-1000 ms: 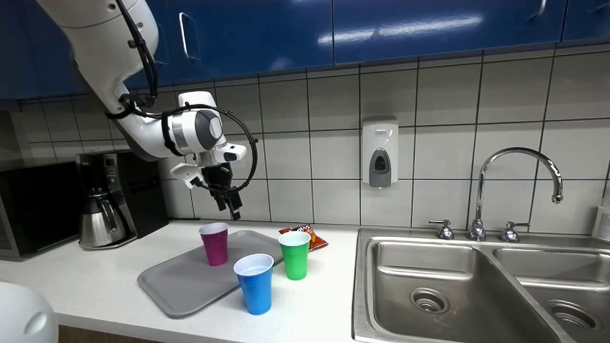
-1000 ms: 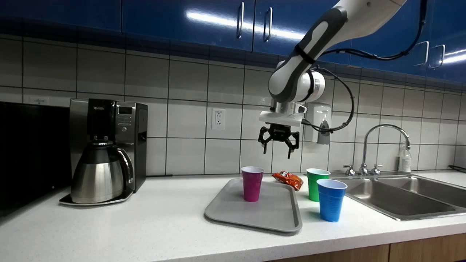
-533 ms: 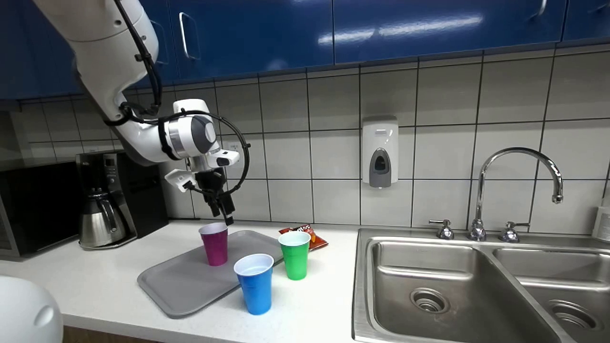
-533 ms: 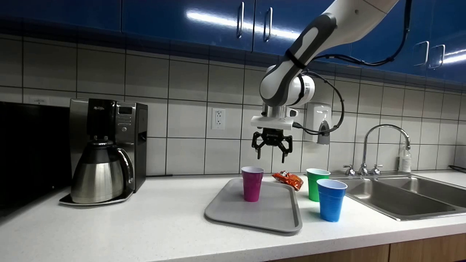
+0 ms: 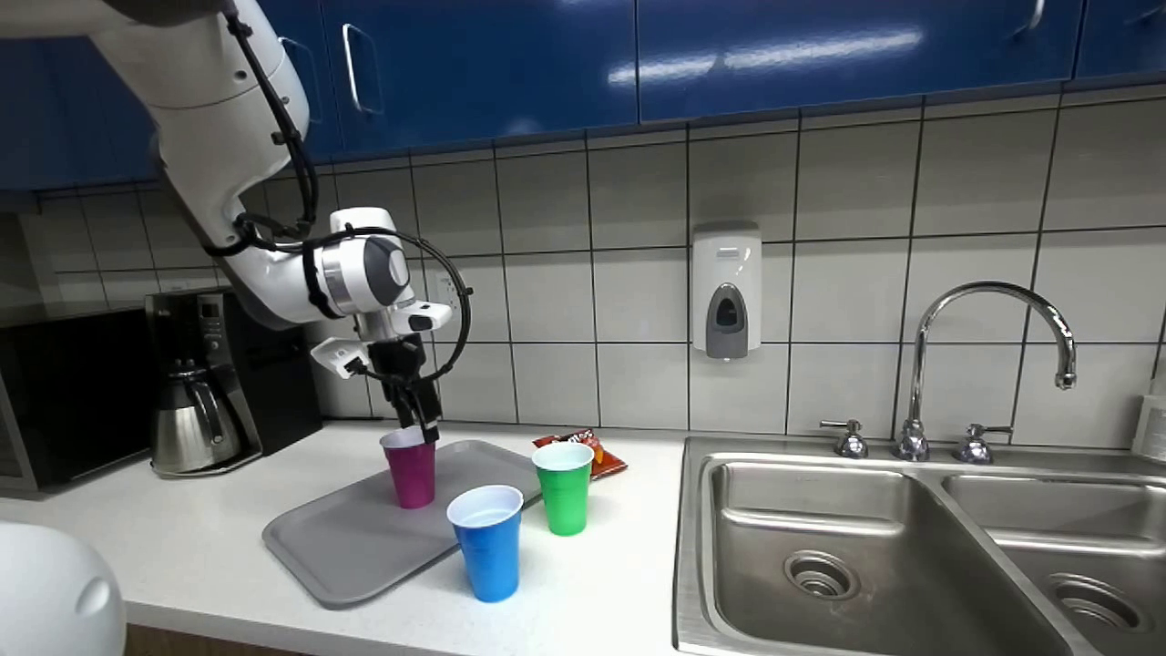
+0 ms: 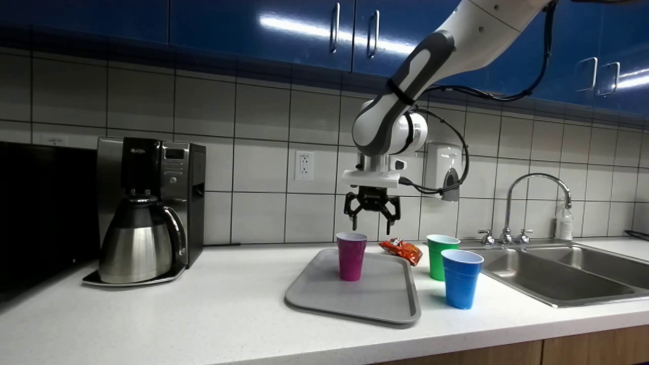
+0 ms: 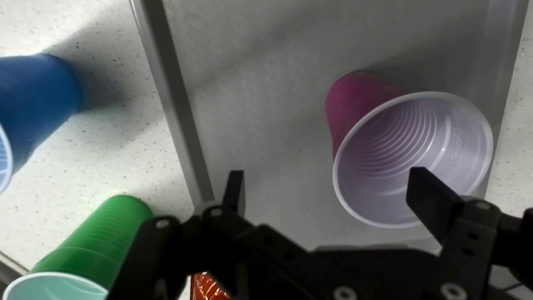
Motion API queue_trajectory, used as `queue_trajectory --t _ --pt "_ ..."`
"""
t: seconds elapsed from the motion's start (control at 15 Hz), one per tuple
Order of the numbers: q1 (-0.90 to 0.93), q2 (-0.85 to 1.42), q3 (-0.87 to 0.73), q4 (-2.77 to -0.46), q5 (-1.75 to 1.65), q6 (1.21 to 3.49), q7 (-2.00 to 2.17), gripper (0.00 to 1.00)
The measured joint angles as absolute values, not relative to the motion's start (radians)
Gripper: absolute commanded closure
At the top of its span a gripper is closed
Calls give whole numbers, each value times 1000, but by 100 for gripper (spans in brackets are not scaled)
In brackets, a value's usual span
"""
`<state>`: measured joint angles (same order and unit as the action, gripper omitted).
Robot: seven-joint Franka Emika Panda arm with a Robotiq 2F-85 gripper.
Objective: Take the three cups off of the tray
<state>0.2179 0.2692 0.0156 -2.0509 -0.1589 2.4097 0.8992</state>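
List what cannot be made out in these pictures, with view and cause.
Insides of the blue tapered plastic cup and green tapered plastic cup: bottoms hidden by their own walls, every view.
Magenta tapered plastic cup: rim partly behind the black two-fingered metal pincer, wrist view.
Crumpled red foil-like packet: mostly hidden by the pincer and bottom edge, wrist view; any lettering too small, both exterior views.

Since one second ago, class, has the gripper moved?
Yes: in an exterior view, the gripper has moved down and picture-left relative to the outlet.
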Motion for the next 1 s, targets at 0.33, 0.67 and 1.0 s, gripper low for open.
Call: queue_trajectory --t 0.33,0.67,1.0 --pt "230 315 16 -2014 -159 2397 903 0" --pt "237 355 14 -1985 -159 2382 911 0" --pt "238 382 13 -1963 -159 2369 921 0"
